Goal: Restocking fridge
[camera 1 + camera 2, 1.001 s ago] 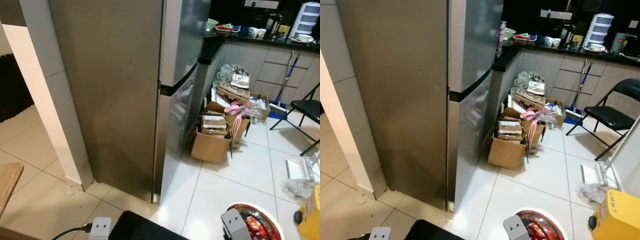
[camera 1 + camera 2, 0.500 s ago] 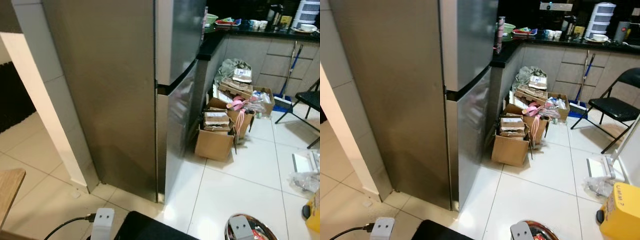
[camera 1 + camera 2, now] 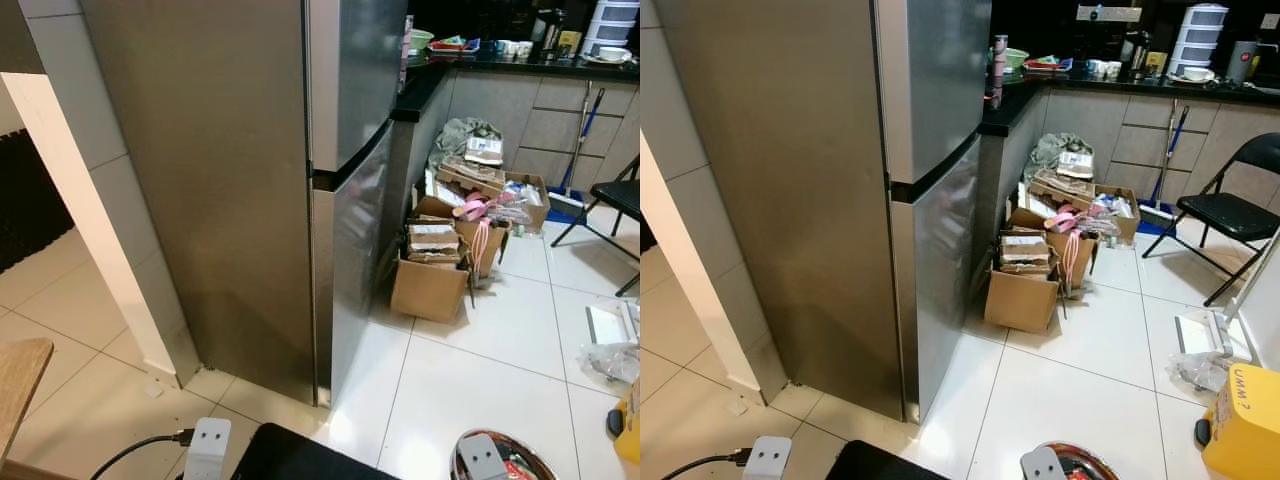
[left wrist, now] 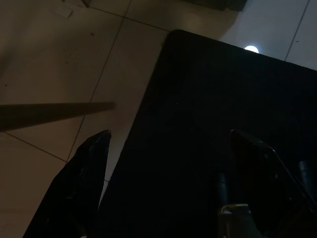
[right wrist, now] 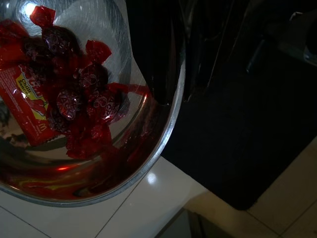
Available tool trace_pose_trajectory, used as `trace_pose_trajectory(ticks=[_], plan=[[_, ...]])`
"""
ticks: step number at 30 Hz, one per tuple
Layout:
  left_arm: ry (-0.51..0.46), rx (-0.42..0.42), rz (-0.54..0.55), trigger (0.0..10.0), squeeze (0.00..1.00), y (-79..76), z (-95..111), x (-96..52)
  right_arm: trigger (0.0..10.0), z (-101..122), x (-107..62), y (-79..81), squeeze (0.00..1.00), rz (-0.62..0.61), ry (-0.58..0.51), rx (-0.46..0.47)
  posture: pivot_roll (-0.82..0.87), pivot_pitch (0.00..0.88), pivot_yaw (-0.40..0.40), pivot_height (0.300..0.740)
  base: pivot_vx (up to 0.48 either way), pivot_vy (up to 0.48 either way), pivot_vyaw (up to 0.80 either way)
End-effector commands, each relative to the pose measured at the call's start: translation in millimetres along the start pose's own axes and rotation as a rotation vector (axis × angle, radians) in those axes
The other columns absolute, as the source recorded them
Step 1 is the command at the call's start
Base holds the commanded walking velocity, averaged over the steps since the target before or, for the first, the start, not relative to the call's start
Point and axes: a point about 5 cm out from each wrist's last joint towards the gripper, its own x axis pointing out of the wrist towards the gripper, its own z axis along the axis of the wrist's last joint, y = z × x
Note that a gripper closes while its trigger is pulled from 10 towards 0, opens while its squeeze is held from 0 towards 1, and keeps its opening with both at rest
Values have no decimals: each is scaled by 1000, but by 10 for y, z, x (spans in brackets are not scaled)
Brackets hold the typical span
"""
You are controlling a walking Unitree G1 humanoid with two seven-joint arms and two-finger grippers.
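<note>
Bowl point(image 5: 94, 129) of steel, nearest the robot, held low at its right side; the rim also shows at the bottom of the head views point(image 3: 500, 460). It carries red-wrapped sweets point(image 5: 79, 99) and a red sauce sachet point(image 5: 22, 106). The right end effector point(image 5: 188, 54) is closed on the bowl's rim, one dark finger inside and one outside. The left end effector point(image 4: 168, 163) hangs idle with its fingers spread apart, over a black mat point(image 4: 213, 124) on the tiled floor point(image 3: 480, 380).

Compared with a second ago, the whole scene has shifted and the bowl has sunk toward the lower edge: the camera has moved as the robot turns to the fridge point(image 3: 260, 180), while the things themselves have stayed put. Judged from this, the task is in its approach; both fridge doors are shut, so nothing has been stocked yet.

At the mat's left edge, the left end effector's white part with its black cable point(image 3: 140, 455) is in view, and a wooden surface's corner point(image 3: 15, 375) shows at the left. A yellow box point(image 3: 1240, 420) stands at the right. Farther on, open cardboard boxes point(image 3: 435, 265) crowd the floor just beside the fridge's front and may hinder the door swing. A folding chair point(image 3: 1230, 220), a broom point(image 3: 575, 150) and the dark kitchen surface point(image 3: 520, 68) lie farthest.
</note>
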Motion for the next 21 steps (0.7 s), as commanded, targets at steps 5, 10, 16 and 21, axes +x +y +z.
trace_pose_trajectory(ticks=[5,10,16,21], plan=[[62,2,11,10000,0,-5,-160,-24,10000,-38,-19,-42,0,11,38,-84,-58,84,-5,740,0,0,0],[67,22,8,10000,0,-8,-182,-28,10000,-24,-18,-56,0,20,36,-97,-44,79,-30,740,0,0,0],[80,5,-16,10000,0,-21,-238,-42,10000,-5,-17,-72,0,2,20,-69,-53,90,-28,740,0,0,0],[82,8,-11,10000,0,-25,-271,-50,10000,-33,-27,-80,0,11,39,-98,-50,93,-30,740,0,0,0]])
